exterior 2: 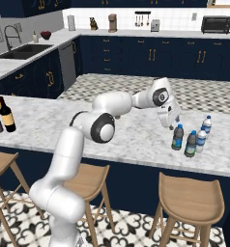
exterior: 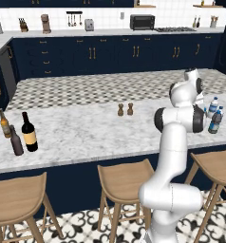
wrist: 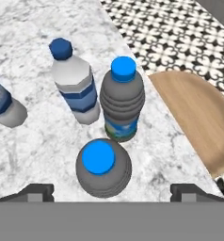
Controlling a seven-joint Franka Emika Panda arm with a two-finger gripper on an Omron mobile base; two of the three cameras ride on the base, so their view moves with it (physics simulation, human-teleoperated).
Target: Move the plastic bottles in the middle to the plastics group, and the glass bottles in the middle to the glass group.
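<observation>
The arm reached out over the right end of the marble counter [exterior 2: 136, 140], and its gripper [exterior 2: 171, 123] hung just above the nearer of two grey-tinted water bottles [exterior 2: 178, 137]. Seen from the hand, the jaws stood wide open to either side of that bottle [wrist: 103, 167], with clear space between each fingertip [wrist: 36, 192] and the bottle, so nothing was gripped.

The second grey-tinted bottle [exterior 2: 190, 144] stood upright just beside the first, its blue cap and blue-green label plain in the hand view [wrist: 122, 99]. Close behind these two stood a pair of whitish water bottles [exterior 2: 204, 131] with blue caps and blue labels; one [wrist: 75, 84] was just beside the second grey bottle, the other [wrist: 3, 106] a little apart at the edge of the hand view. All four made one cluster near the counter's front edge, above a wooden stool [exterior 2: 192, 198].

Far along the counter at its left end, the tall dark wine bottle [exterior: 29, 132] with the tan label stood upright next to two small brown bottles, an amber one [exterior: 4, 123] and a plain dark one [exterior: 15, 141]. Two small brown shakers [exterior: 125, 109] stood mid-counter, well apart from both clusters.
</observation>
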